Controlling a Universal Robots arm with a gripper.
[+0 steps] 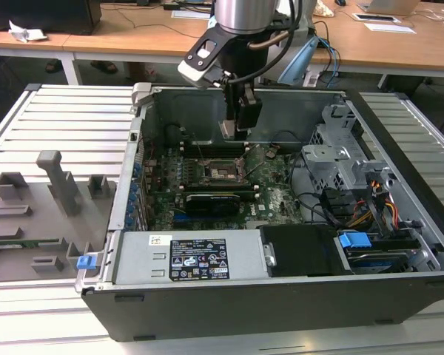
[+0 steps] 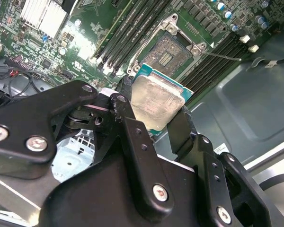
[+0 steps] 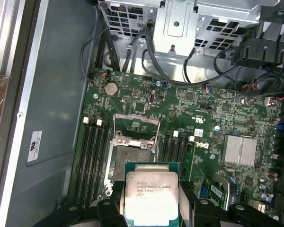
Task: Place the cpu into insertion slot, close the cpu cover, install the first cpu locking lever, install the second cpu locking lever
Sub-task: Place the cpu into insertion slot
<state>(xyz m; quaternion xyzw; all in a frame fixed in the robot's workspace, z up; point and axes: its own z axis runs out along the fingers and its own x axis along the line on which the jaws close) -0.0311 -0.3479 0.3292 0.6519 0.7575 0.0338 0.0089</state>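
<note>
My gripper (image 2: 154, 113) is shut on the cpu (image 2: 157, 100), a silver-faced square chip pinched by its edges between two black fingers (image 2: 128, 111). The cpu (image 3: 151, 195) hangs in the air above the motherboard, just short of the insertion slot (image 3: 132, 158). The slot (image 2: 168, 52) lies bare, its dark pin field showing inside a metal rim. The cpu cover (image 3: 137, 117) stands swung up at the slot's far side. A thin locking lever (image 2: 222, 56) sticks out beside the slot. In the exterior view the gripper (image 1: 233, 132) hovers over the slot (image 1: 220, 170) inside the open computer case.
Long black memory slots (image 3: 93, 161) flank the insertion slot on both sides. A black card (image 1: 214, 201) lies across the board. A metal drive cage (image 1: 340, 159) with cables stands at the exterior view's right, and the power supply (image 1: 185, 255) at the front. A grey fixture plate (image 1: 37, 207) lies outside the case.
</note>
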